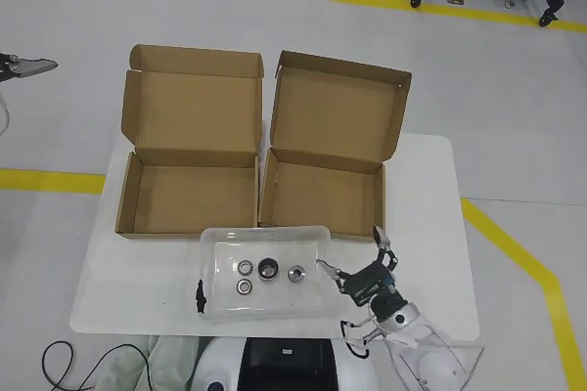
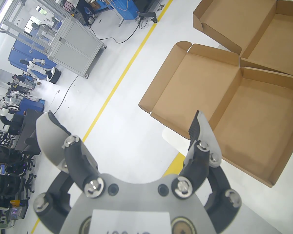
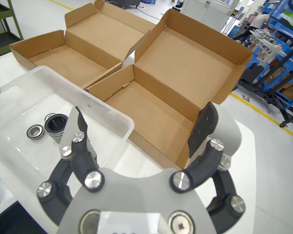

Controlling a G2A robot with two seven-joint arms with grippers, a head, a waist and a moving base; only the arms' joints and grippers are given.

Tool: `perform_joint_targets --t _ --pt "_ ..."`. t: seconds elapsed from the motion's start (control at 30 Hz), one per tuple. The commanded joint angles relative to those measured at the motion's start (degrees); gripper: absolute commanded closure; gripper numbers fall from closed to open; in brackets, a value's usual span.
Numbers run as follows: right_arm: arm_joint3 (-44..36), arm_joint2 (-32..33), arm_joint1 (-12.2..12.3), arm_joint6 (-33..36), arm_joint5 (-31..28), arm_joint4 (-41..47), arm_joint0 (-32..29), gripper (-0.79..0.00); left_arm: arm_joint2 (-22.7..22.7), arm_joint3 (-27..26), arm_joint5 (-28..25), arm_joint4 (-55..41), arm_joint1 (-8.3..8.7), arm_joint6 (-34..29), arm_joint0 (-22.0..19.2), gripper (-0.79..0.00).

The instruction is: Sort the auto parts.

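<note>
Plain tan-brown for the left cardboard box (image 1: 191, 200) and the right cardboard box (image 1: 323, 200), unprinted. White for the counter (image 1: 426, 186). Clear and colourless for the plastic tray (image 1: 264, 232). Silvery metal for the small bearing (image 1: 245, 286); black inside the larger ring (image 1: 269, 268). On the right gripper (image 3: 142, 108), black stippled pads (image 3: 205, 127), white finger shells, silver plate. Pale grey floor (image 1: 528, 98) with yellow stripes (image 1: 39, 180).

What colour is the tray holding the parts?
Clear, colourless plastic tray; it shows best in the right wrist view.
</note>
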Motion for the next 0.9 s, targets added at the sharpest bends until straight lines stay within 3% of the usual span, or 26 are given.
perform_joint_targets --t 0.0,0.23,0.4,0.87 --pt "1.0 -1.5 0.0 1.5 -1.2 -1.1 2.1 -0.785 0.0 0.0 0.0 0.0 0.00 0.0 0.0 -0.785" --pt "4.8 -6.4 0.1 5.3 -7.4 -2.4 8.7 -0.785 0.0 0.0 0.0 0.0 0.00 0.0 0.0 -0.785" --pt "8.8 -8.1 -0.2 7.8 -9.8 2.7 13.0 -0.785 0.0 0.0 0.0 0.0 0.00 0.0 0.0 -0.785" --pt "8.8 -8.1 -0.2 7.8 -9.8 2.7 13.0 -0.785 0.0 0.0 0.0 0.0 0.00 0.0 0.0 -0.785"
